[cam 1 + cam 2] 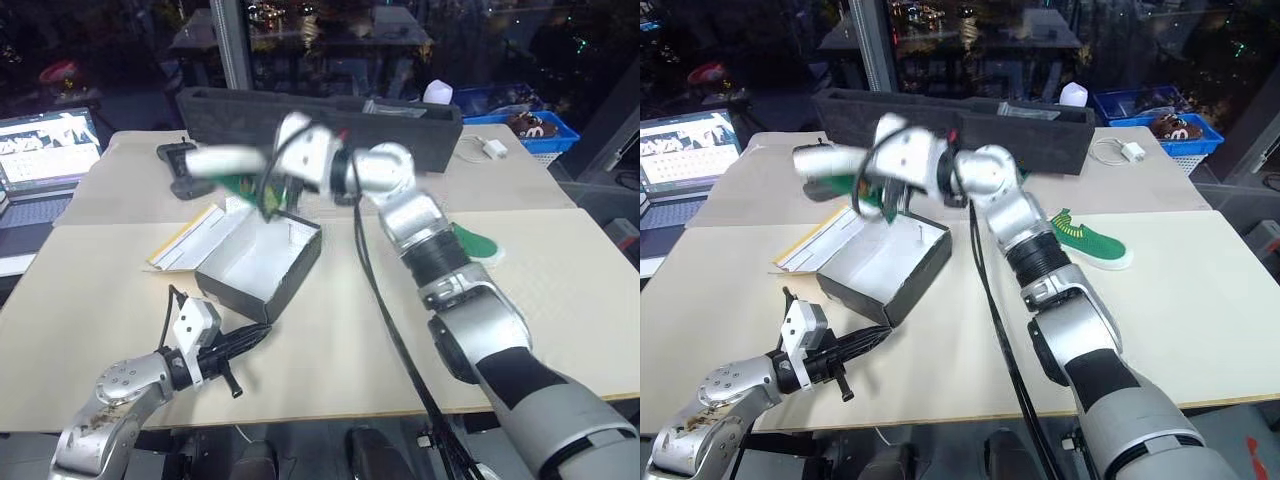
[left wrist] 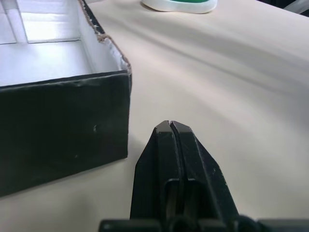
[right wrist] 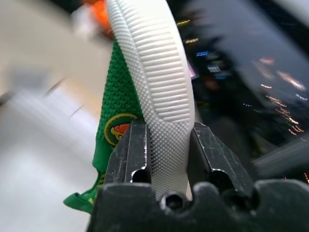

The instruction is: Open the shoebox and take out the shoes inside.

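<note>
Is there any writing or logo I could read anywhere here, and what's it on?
No text is readable.
Held shoe: round yellow badge on its green side, too blurred to read.
Laptop: screen content too small.
Shoebox: lid lies open, no print showing.

Pale beige table (image 1: 330, 330) across the frame's middle; open laptop (image 1: 45, 150) at left edge; long dark grey foam case (image 1: 320, 118) along the far side; blue basket (image 1: 525, 122) upper right; dark, dimly lit room behind.
</note>
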Motion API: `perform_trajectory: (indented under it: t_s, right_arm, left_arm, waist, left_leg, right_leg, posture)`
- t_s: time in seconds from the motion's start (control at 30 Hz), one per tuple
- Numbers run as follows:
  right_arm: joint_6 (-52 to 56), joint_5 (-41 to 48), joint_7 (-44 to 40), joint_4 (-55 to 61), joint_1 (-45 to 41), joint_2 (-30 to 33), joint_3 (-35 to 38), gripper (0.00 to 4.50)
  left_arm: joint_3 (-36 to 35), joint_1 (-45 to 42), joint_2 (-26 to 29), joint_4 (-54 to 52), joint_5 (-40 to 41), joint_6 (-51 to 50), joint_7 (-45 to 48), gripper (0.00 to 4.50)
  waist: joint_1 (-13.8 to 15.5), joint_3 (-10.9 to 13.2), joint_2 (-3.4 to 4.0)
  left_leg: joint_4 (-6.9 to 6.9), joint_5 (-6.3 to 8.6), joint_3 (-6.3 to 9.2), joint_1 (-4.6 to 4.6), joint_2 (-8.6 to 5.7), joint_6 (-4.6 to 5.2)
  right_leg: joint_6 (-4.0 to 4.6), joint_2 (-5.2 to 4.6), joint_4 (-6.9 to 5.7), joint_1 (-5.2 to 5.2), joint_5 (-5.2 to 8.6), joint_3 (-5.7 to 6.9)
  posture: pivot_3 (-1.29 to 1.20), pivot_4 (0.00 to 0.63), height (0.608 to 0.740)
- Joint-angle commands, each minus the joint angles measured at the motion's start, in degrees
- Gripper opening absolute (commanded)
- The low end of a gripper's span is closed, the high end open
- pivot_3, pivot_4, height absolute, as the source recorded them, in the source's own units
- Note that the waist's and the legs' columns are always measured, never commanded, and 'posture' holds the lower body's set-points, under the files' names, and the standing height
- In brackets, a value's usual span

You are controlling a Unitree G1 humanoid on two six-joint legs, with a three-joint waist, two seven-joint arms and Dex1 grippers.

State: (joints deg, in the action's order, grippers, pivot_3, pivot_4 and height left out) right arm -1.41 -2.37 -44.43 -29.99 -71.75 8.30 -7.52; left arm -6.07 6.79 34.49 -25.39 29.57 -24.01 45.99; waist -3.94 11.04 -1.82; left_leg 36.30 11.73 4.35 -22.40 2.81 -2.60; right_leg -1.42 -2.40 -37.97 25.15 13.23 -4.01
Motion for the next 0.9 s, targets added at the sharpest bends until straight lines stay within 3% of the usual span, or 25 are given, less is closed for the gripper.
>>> perform_trajectory:
  t_s: [0.03, 0.27, 0.5, 0.77, 0.9]
  right_arm:
    - [15.7, 9.7, 8.8, 10.7, 3.4, -1.7, 9.8, 0.96]
    - [37.8, 21.6, 29.4, 25.8, 12.6, -3.6, 27.1, 0.96]
    - [51.1, 35.4, 48.5, 40.8, 25.1, -13.2, 41.4, 0.96]
    - [49.6, 49.9, 65.8, 48.9, 36.9, -25.4, 47.1, 0.96]
    - [44.7, 55.8, 70.3, 48.9, 42.8, -26.6, 46.7, 0.96]
  left_arm:
    - [0.2, -0.8, 0.3, -0.4, 0.4, 0.3, 0.7, 0.0]
    - [0.4, -1.4, 0.6, 0.5, 0.3, 0.5, 1.4, 0.0]
    - [1.0, -1.2, 0.4, 0.9, 0.1, 0.5, 1.7, 0.0]
    - [1.4, -2.1, 0.6, 2.2, -0.3, 0.6, 2.5, 0.0]
    - [1.3, -2.0, 0.9, 2.1, -0.1, 0.3, 2.9, 0.0]
  waist:
    - [0.0, 0.0, -0.01]
    - [0.2, 0.0, 0.02]
    - [-0.5, 0.0, 0.07]
    - [-0.2, 0.2, 0.33]
    - [-0.2, 0.2, 0.33]
  left_leg:
    - [0.0, 0.0, 0.0, 0.0, 0.0, 0.0]
    - [0.11, 0.0, -0.03, -0.02, -0.02, 0.0]
    - [-0.01, 0.0, -0.05, -0.02, 0.0, 0.02]
    - [0.01, -0.03, -0.06, -0.04, -0.02, 0.06]
    - [0.0, -0.03, -0.06, -0.03, -0.01, 0.06]
  right_leg:
    - [0.0, 0.0, -0.01, 0.0, 0.0, 0.0]
    - [-0.02, 0.0, -0.03, -0.01, -0.02, -0.03]
    - [-0.01, 0.0, 0.01, 0.03, 0.01, -0.08]
    - [-0.05, 0.02, 0.01, 0.05, 0.0, -0.1]
    - [-0.04, 0.02, 0.05, 0.02, 0.01, -0.12]
  posture:
    - [0.0, 0.15, 0.715]
    - [0.0, 0.15, 0.715]
    - [0.0, 0.15, 0.715]
    - [0.0, 0.15, 0.715]
    - [0.0, 0.15, 0.715]
